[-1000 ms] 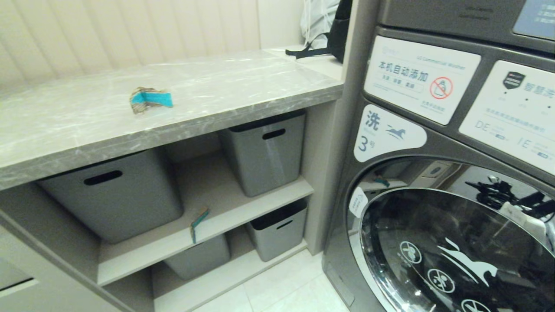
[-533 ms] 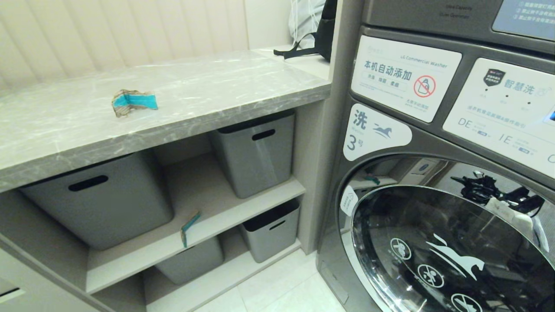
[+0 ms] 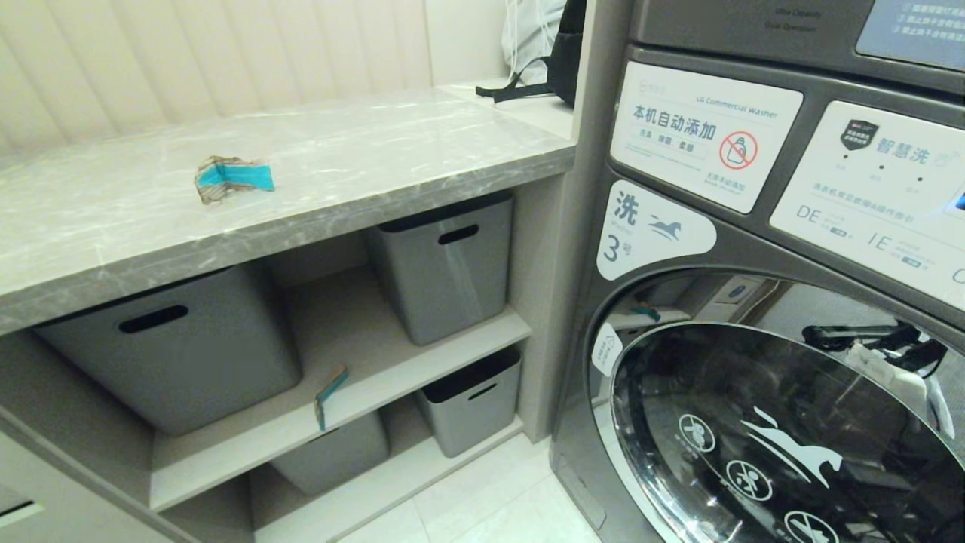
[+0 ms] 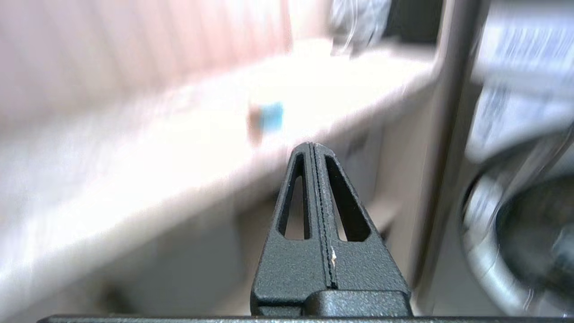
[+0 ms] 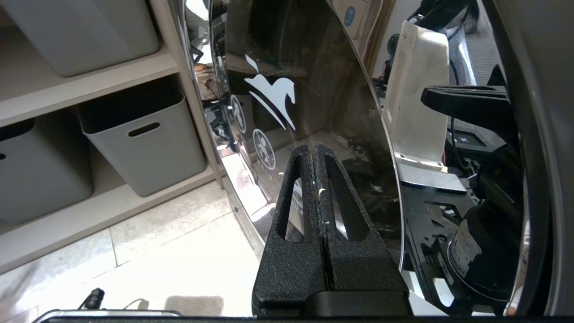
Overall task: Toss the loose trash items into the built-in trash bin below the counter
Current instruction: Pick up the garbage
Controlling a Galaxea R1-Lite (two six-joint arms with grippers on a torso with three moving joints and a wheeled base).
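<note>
One turquoise-and-brown cardboard scrap lies flat on the grey marble counter. A second scrap stands on edge at the front of the middle shelf, between two grey tubs. The built-in trash bin is out of view. Neither arm shows in the head view. In the left wrist view my left gripper is shut and empty, raised in front of the counter edge, with the counter scrap blurred beyond its tip. My right gripper is shut and empty, low beside the washer door.
Grey tubs with slot handles fill the shelves under the counter. A large washing machine stands at the right. A black bag sits at the counter's far end. Pale tile floor lies below.
The whole head view slid a little to the left early on, a camera move. Both scraps lie where they were. An arm reflected in the washer door now stretches level.
</note>
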